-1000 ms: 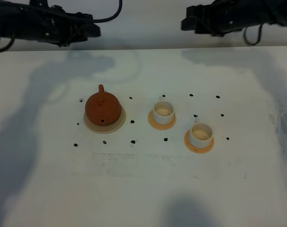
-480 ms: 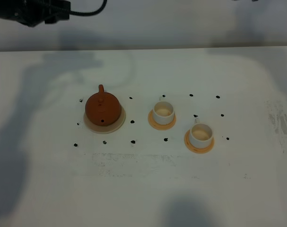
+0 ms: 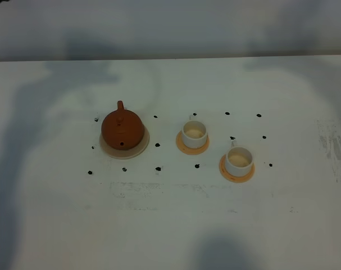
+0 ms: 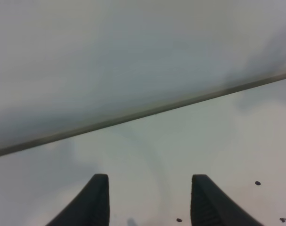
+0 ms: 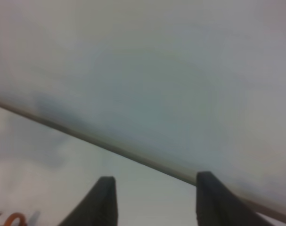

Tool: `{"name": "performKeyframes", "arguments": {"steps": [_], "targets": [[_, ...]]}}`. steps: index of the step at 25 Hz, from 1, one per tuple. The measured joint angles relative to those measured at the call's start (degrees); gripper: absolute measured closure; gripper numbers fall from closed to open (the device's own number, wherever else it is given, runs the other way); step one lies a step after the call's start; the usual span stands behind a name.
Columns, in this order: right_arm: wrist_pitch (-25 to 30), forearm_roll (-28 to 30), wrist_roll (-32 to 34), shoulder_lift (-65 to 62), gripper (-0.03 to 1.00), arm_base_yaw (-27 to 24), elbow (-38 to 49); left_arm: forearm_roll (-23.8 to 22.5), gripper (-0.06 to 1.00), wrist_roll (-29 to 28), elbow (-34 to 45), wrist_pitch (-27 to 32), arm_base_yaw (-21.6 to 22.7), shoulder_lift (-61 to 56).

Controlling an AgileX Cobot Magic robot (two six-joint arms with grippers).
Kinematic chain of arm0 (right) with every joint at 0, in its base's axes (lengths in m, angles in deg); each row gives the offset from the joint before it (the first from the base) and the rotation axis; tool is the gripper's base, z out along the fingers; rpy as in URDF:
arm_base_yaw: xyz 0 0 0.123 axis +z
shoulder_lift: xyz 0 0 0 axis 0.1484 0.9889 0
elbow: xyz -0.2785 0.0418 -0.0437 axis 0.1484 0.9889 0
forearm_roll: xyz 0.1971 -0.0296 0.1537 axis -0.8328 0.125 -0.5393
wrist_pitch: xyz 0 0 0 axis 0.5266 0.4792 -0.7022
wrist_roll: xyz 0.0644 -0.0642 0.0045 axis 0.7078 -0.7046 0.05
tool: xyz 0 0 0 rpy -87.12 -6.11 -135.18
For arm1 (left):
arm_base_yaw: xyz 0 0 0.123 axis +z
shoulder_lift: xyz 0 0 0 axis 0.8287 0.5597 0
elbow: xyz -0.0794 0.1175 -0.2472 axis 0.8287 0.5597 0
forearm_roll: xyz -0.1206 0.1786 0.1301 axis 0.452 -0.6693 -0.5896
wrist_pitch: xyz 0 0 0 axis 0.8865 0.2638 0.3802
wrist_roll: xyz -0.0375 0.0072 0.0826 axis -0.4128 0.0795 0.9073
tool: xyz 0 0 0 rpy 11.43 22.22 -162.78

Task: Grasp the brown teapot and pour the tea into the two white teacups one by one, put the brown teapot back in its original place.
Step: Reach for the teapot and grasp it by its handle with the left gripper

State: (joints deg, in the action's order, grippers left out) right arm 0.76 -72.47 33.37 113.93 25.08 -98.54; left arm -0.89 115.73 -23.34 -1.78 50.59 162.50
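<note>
The brown teapot (image 3: pixel 122 128) sits on the pale beige disc (image 3: pixel 137 148) left of the table's middle, its handle pointing to the back. The two white teacups stand on orange-tan coasters: one (image 3: pixel 194 134) at the middle, the other (image 3: pixel 239 160) nearer the front right. Both hold pale liquid. Only a small dark tip of my left arm shows in the high view, at the top left corner. My left gripper (image 4: pixel 150 181) is open and empty, facing the table's far edge and the wall. My right gripper (image 5: pixel 154 181) is open and empty too; an orange-brown sliver that may be the teapot (image 5: pixel 14 219) shows at the edge of its view.
Small black dots (image 3: pixel 157 144) mark the white table (image 3: pixel 170 225) around the teapot and cups. A grey wall (image 3: pixel 170 28) rises behind the table's far edge. Scuff marks (image 3: pixel 333 152) lie near the right edge.
Both arms have pulled back up and out of the high view, but for the tip of the left one; one second ago they hung over the far edge. The teapot and cups have not moved.
</note>
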Motion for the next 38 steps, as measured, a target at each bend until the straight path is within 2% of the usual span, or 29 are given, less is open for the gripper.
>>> {"name": "performKeyframes", "arguments": {"steps": [5, 11, 18, 21, 24, 33, 38], "targets": [[-4.7, 2.8, 0.0, -6.4, 0.56, 3.3, 9.9, -1.2, 0.56, -0.1, 5.2, -1.0, 0.0, -2.4], [-12.4, 4.2, 1.0, -21.2, 0.56, 3.5, 29.8, -2.5, 0.58, -0.1, 17.8, -10.6, 0.0, -3.9], [-12.8, 4.2, 5.5, -39.5, 0.56, 3.6, 44.0, -2.6, 0.60, -0.1, 25.3, -18.3, 0.0, -3.9], [-10.3, 4.2, 6.5, -48.2, 0.56, 3.6, 48.6, -2.7, 0.60, -0.1, 25.5, -19.1, 0.0, -3.9], [-5.5, 5.3, 7.5, -57.3, 0.56, 3.7, 52.3, -2.7, 0.60, 0.0, 25.5, -19.1, 0.0, -3.9], [12.5, 14.4, 16.3, -74.7, 0.56, 3.7, 55.1, -2.7, 0.60, 1.3, 25.5, -19.1, 0.0, -3.9], [16.4, 16.0, 18.1, -79.7, 0.56, 3.7, 60.8, -2.7, 0.60, 1.7, 25.5, -19.3, 0.0, -3.9]]}}
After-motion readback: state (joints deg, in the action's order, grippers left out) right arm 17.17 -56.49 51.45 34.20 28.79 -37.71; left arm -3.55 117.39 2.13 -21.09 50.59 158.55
